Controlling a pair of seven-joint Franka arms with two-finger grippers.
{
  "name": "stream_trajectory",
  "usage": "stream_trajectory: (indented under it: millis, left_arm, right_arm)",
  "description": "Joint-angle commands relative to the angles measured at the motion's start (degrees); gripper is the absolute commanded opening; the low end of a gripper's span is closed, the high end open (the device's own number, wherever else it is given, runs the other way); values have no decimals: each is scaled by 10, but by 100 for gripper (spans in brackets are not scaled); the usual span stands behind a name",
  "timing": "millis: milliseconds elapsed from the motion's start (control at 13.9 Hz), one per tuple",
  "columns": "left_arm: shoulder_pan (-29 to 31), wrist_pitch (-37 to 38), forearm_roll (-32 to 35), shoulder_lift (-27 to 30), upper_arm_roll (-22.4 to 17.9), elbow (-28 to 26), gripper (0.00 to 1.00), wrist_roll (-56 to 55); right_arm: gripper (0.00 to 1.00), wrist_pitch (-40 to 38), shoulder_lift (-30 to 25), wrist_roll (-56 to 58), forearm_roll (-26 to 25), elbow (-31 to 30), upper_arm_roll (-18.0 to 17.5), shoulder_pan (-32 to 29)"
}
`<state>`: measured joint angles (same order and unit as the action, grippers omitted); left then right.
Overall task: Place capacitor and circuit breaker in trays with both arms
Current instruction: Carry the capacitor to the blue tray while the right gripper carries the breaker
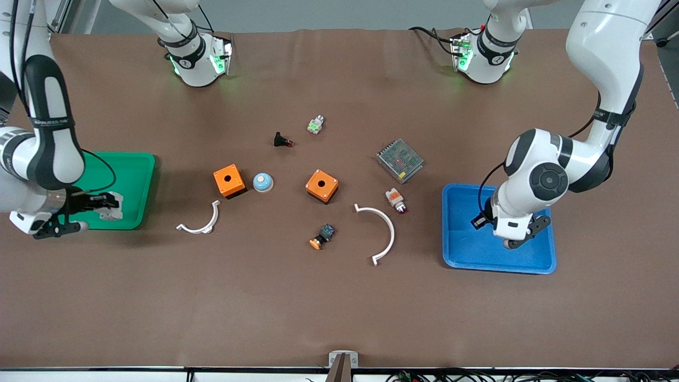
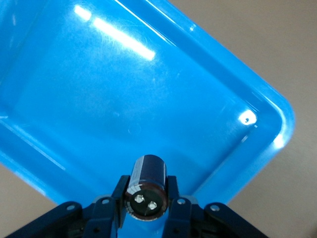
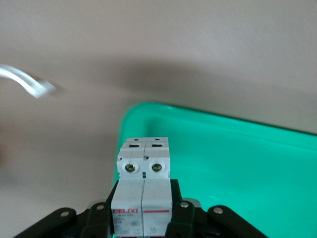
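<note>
Capacitor [image 2: 146, 187] sat clamped between your left gripper's [image 2: 147, 198] fingers over the blue tray [image 1: 467, 254]; your right gripper [image 3: 144, 210] gripped the circuit breaker [image 3: 143, 183] over the green tray's [image 1: 135, 175] edge.

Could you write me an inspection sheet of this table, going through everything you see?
Surface: brown table, bare near the camera.
Job's things: capacitor held over the blue tray; circuit breaker held over the green tray.
Clutter: two orange boxes, two white curved brackets, metal mesh box, blue dome, small button parts.
Grippers: left gripper shut on the capacitor; right gripper shut on the circuit breaker.
Cables: black ones along both arms.
Surroundings: grey area beyond the table, cables along the near edge.
</note>
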<state>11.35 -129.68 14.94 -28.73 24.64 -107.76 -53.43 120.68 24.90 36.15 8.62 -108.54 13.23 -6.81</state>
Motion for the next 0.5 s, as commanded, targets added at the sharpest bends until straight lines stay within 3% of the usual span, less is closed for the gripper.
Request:
stream_trajectory:
  millis: [0,144,216,359,431]
  left_arm:
    - [36,-39,21,-12,7,-28,0,38]
    - [41,-48,32,-19,7,-34,0,50]
    - [46,-54,37,-19,6,-39,0,50]
    - [52,-62,38,-23,6,-43,0,50]
    - [52,-64,39,-26,6,-43,0,51]
  right_arm:
    - [1,67,-34,69,-9,-92,-11,-39]
    - [3,98,-30,91,-9,-116,-11,-58]
    - [12,89,-32,86,-9,-113,-11,-55]
    - [100,23,-29,82,-4,-58,-11,-59]
    - [100,-11,-29,82,-3,-24,-12,-58]
